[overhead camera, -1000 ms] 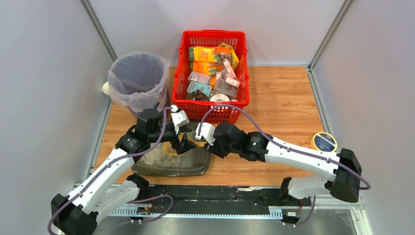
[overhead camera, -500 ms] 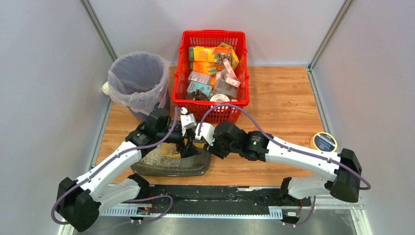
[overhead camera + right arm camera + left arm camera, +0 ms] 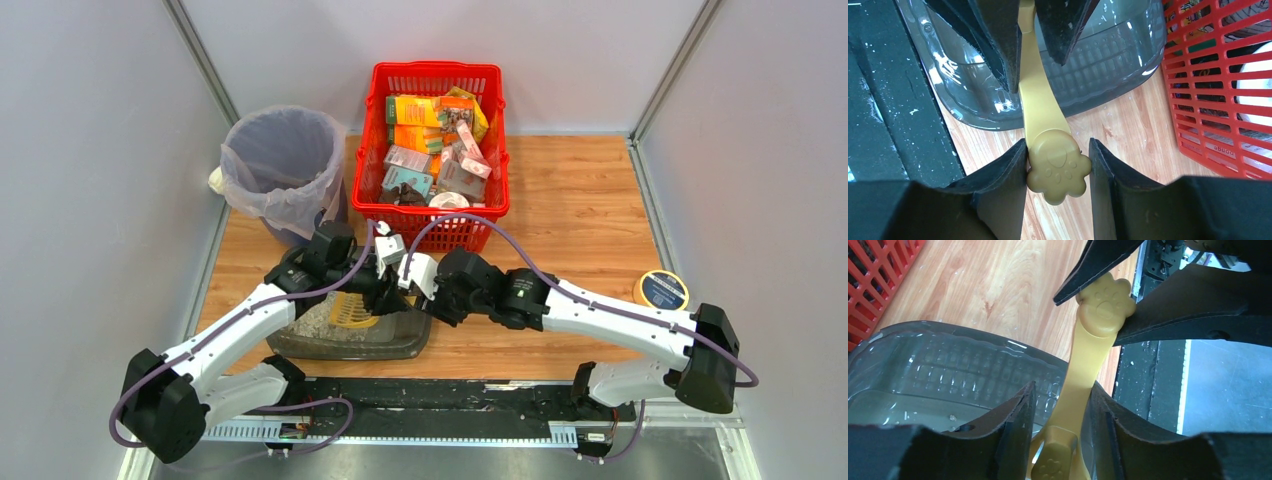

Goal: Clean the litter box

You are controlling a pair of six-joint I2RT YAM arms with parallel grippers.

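Your litter box, the shallow dark grey translucent plastic tray with pale gravelly litter, sits on the wooden table at its near edge. It lies in front of the left arm, between the arm bases and the red mesh basket full of packets. A yellow plastic litter scoop with a paw-shaped handle end is held over the tray. Its slotted head is held up above the litter and its handle reaches out past the tray's right rim. Your left hand straddles the handle partway along. In the left wrist view one finger lies against the handle while tray shows through a gap on the other side, so this hand is slightly spread and not clamped. Your right hand meets it from the other side, with its two fingers pressed against either flank of the paw end, pinching it above bare wood just beside the tray. In the overhead view the two hands sit almost touching each other over the tray's right part. The round bin lined with a clear bag stands behind the tray on the left, just beside the basket. A round tin with a yellow rim lies well apart on the right side of the table, near the right arm's elbow.
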